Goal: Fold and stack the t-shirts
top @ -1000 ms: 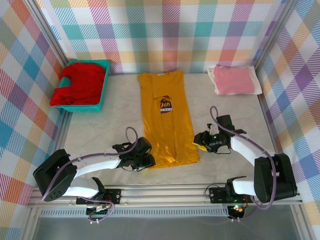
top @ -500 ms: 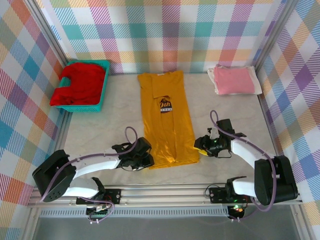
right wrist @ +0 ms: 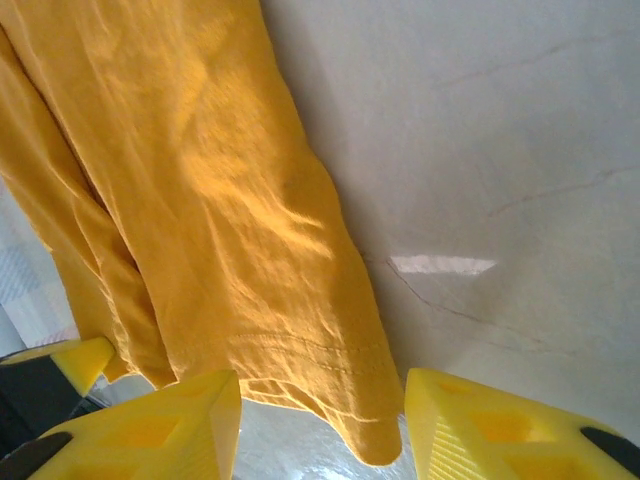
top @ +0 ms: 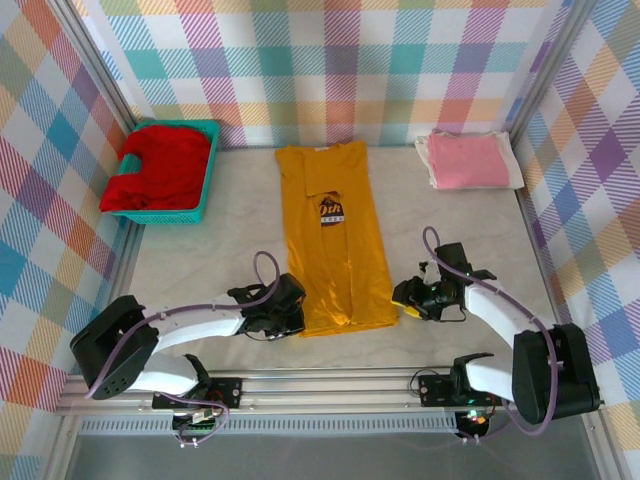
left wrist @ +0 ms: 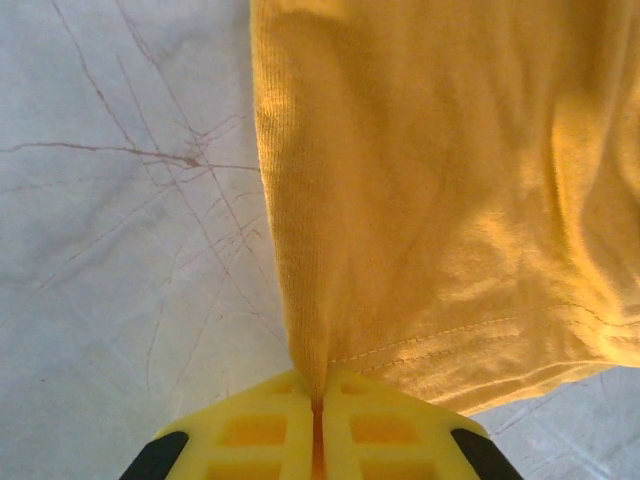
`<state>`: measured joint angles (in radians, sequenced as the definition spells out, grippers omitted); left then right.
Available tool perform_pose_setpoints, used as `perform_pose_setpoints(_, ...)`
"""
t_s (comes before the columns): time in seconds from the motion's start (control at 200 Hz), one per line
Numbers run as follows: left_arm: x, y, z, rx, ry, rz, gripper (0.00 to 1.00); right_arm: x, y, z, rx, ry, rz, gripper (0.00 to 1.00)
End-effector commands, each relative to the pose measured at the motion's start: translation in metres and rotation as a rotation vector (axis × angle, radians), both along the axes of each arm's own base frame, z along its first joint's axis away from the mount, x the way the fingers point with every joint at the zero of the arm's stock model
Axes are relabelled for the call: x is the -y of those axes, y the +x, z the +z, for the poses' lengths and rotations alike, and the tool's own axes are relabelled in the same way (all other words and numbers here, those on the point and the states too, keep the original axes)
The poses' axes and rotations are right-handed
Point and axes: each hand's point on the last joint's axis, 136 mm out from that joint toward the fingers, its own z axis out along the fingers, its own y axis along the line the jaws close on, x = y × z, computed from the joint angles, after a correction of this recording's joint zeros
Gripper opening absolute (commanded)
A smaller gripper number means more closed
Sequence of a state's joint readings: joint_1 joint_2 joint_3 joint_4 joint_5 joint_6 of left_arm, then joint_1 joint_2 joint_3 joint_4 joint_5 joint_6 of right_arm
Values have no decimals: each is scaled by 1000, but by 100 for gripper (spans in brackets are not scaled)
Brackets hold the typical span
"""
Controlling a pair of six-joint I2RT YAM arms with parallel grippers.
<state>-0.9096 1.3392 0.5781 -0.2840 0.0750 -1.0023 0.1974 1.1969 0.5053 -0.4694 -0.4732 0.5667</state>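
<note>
left fingers (left wrist: 250,432) clamped on mustard t-shirt (left wrist: 430,200) hem — right fingers (right wrist: 160,420) apart, straddling its corner

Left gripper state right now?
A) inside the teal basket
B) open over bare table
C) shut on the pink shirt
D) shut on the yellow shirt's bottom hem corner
D: the left wrist view shows the left gripper closed, with the hem corner of the mustard-yellow shirt pinched between its fingers.

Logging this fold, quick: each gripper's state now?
Left gripper: closed on the mustard-yellow t-shirt, at its hem.
Right gripper: open, the hem's other corner between its jaws.
</note>
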Motion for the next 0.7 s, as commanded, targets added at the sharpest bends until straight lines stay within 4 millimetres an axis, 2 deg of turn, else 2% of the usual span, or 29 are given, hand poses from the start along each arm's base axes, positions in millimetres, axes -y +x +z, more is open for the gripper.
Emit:
perform_pose_setpoints(0.0, -6, -1, -2, 22, 25, 2, 6, -8, -14, -5, -38, 24, 48, 46)
perform_pose_setpoints(0.08, -6, -2, -6, 10, 36, -6, 0, -19, -14, -5, -47, 66, 67, 46)
perform_pose_setpoints(0.13, -7, -3, -7, 4, 48, -7, 0, -24, -14, -7, -54, 79, 74, 46)
perform_pose_setpoints(0.335, -19, -3, -8, 25, 74, 14, 0, -25, -15, -18, -71, 54, 87, 39)
perform_pose_setpoints(0.41, -21, -4, -9, 28, 74, 21, 0, -26, -18, -19, -79, 51, 100, 41)
perform_pose_setpoints(0.58, -25, -6, -11, 24, 82, 28, 0, -15, -15, -6, -27, -18, 77, 44)
perform_pose_setpoints(0.695, -27, -7, -13, 24, 88, 27, 0, -10, -13, -5, -20, -45, 57, 44)
